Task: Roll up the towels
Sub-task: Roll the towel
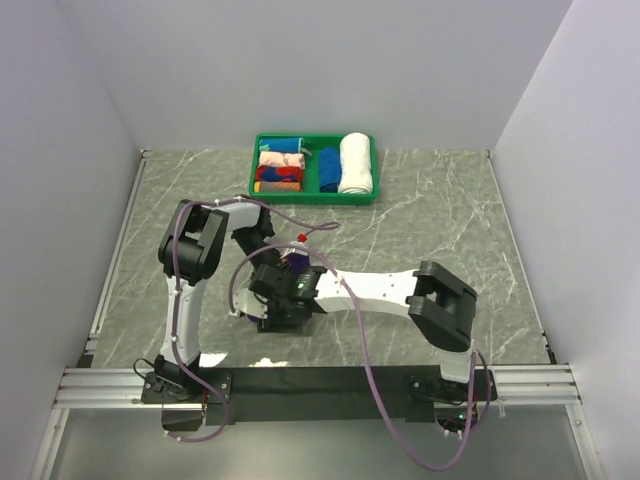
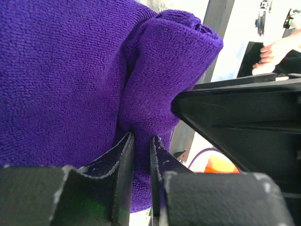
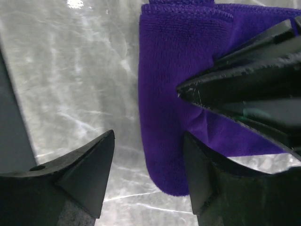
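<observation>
Pinching the purple towel (image 2: 70, 84) is the left gripper (image 2: 141, 140).

Purple towel (image 2: 70, 84) cropped at frame edges

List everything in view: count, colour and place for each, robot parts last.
purple towel: one, deep purple, folded or partly rolled, on the table between the two grippers.
tray: one, green, at the far side of the table.
white towel: one, white, rolled, at the right end of the tray.
blue towel: one, bright blue, in the tray just left of the white towel.
mixed-colour towels: several, exact count unclear, rolled, in the left part of the tray.
table: one, grey with marble veins.
left gripper: one, black, shut on a fold of the purple towel.
right gripper: one, black, open, low over the purple towel's near edge.
</observation>
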`<state>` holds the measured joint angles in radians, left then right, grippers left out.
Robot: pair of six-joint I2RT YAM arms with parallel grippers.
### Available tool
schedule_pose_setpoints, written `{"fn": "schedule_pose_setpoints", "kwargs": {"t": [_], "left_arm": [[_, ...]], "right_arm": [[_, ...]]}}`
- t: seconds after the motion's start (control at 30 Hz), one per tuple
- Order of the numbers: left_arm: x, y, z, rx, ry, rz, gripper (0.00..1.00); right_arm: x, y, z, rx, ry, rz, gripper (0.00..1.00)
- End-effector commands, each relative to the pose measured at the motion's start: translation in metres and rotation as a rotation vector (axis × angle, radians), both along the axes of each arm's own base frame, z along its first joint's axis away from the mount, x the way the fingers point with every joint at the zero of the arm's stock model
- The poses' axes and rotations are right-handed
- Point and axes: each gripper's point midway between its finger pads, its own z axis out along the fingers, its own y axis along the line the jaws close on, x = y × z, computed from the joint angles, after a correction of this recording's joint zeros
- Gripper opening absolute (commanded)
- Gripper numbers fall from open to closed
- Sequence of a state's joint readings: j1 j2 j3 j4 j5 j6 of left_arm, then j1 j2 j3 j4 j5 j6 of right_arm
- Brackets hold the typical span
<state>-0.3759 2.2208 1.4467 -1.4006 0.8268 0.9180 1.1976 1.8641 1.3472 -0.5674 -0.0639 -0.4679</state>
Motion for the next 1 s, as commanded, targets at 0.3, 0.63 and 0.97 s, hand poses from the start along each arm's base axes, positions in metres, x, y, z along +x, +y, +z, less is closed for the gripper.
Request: {"fn": "schedule_pose_setpoints", "kwargs": {"t": [0.3,0.63,0.97], "left_arm": [[0.051,0.029,-0.054,0.025,-0.275,-0.037,0.3],[0.133,0.063,0.036,-0.142,-0.463,0.297,0.51],[0.118,0.132,0.109,-0.078,-0.943,0.391,0.57]], "right_arm": [[-0.01,-0.013,-0.06,-0.083,0.098,0.042,0.03],[-0.028,-0.033,-0.054,-0.036,0.501,-0.064,0.0],[-0.001,-0.03,-0.061,0.025,0.838,-0.243,0.0]]}}
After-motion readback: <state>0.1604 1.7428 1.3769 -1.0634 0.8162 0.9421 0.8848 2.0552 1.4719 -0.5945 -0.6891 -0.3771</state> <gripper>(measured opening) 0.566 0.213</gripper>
